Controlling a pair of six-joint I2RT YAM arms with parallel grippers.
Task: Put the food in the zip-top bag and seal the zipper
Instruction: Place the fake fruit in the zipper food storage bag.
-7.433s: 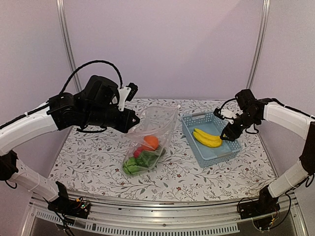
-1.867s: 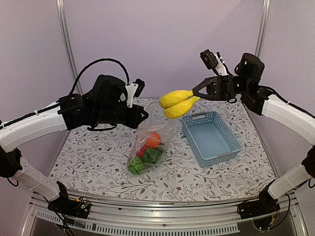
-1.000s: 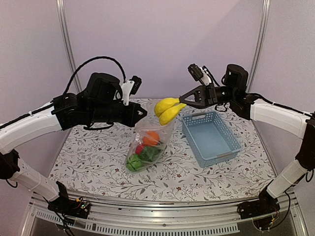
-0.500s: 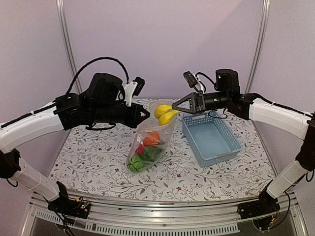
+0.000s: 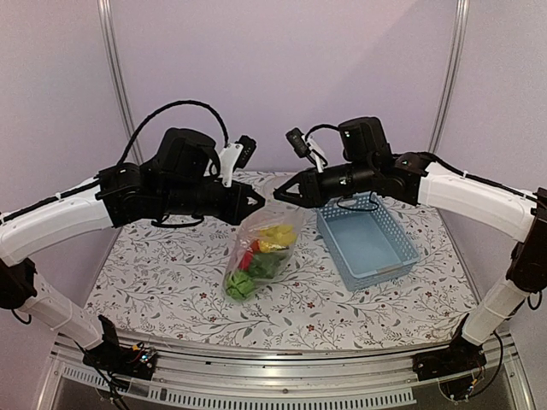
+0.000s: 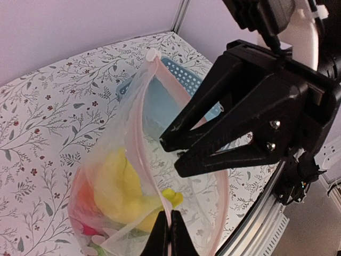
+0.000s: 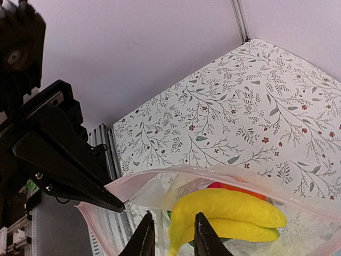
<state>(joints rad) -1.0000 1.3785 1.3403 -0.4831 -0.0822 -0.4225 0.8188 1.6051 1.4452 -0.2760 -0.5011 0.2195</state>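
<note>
Fingers: right gripper [image 7: 173, 238] newly parted, left gripper [image 6: 169, 225] clamped on clear crinkly zip-top bag [image 6: 114, 133] | yellow plastic toy bananas [image 7: 224, 210] now inside | pale pinkish zipper strip [image 6: 139, 128] unsealed

Your top view sits high behind the two arm bases. It looks forward and down over the whole table [image 5: 154, 273], far enough back to hold both arms, the bag [image 5: 263, 243] and the basket [image 5: 367, 232]. Your left wrist view rides close behind its own fingers [image 6: 160, 240], just above the bag's mouth. It faces down into the mouth and across at the right gripper [image 6: 170, 154], which fills the right half. Your right wrist view faces the opposite way, equally close, with the left gripper [image 7: 113, 204] at its left. Both wrist views share the bag's mouth and the bananas [image 7: 229, 210]; all three share the bag.
</note>
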